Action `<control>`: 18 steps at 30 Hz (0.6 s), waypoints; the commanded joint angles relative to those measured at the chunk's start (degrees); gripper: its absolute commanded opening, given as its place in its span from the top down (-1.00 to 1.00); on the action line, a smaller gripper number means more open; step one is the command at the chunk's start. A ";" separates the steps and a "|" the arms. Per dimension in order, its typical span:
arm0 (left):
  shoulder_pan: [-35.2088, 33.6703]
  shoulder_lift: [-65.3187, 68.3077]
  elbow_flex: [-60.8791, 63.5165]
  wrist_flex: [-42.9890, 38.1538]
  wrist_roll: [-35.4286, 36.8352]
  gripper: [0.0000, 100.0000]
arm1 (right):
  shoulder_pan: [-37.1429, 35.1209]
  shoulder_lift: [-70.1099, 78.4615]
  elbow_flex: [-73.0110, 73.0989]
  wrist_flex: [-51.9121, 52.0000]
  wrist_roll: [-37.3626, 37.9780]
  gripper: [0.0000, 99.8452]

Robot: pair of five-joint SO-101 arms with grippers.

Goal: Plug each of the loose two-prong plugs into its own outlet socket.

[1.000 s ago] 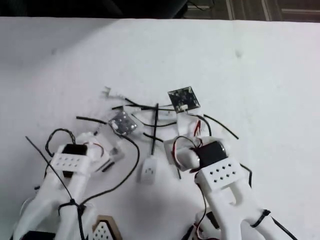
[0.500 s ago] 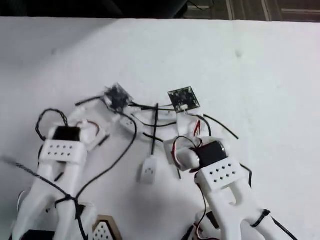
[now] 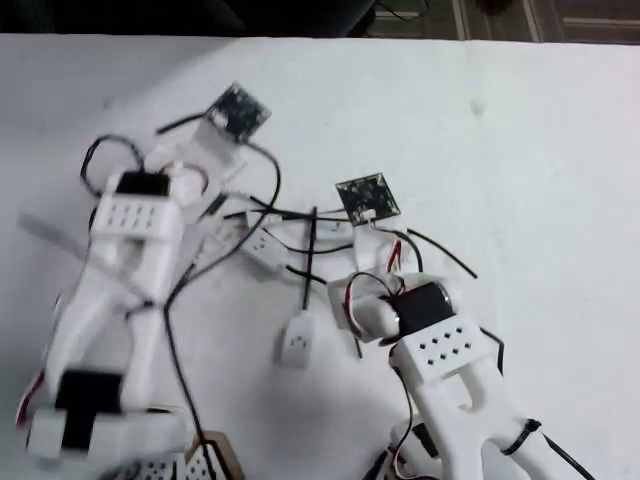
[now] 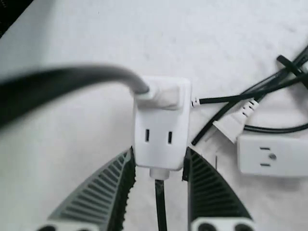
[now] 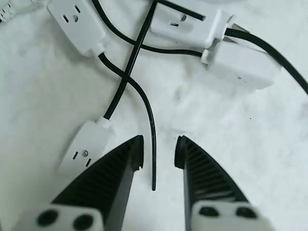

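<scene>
White counter (image 3: 520, 130) bearing two arms and a tangle of black cords. Landmark: the lone socket (image 3: 297, 340), lying face-up at the near edge of the tangle. Right gripper (image 5: 159, 144): just beside the lone socket, jaws parted by a narrow gap and holding nothing. The free end of a black cord (image 5: 153, 163) lies on the counter between them. Beyond the lone socket, along its own cord, lie a second socket (image 5: 79, 21) and a third socket (image 5: 185, 21), the latter with a white plug body (image 5: 243, 62) butted against its end. Left gripper (image 4: 159, 156): well apart from the lone socket, past the tangle and off to its left. Its jaws are closed against both sides of a white socket block (image 4: 159, 130). The block's two-slot face is vacant, while a white plug head (image 4: 166, 94) with a thick black cord sits at its far end. Near the block lie a loose two-prong plug (image 4: 235, 126) and a grounded socket (image 4: 269, 156), just beside one another.
</scene>
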 commanded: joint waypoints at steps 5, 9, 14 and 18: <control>0.75 24.57 -29.89 0.70 0.79 0.95 | 0.57 -1.10 -0.35 -0.92 0.35 0.78; 0.75 33.01 -39.65 0.70 0.88 0.95 | 0.57 -1.10 -0.35 -0.92 0.44 0.78; 0.75 38.37 -47.12 5.36 4.75 0.81 | 0.57 -1.10 -0.35 -0.92 0.44 0.78; 0.40 38.46 -51.78 13.54 10.02 0.46 | 0.57 -1.10 -0.35 -0.92 0.18 0.77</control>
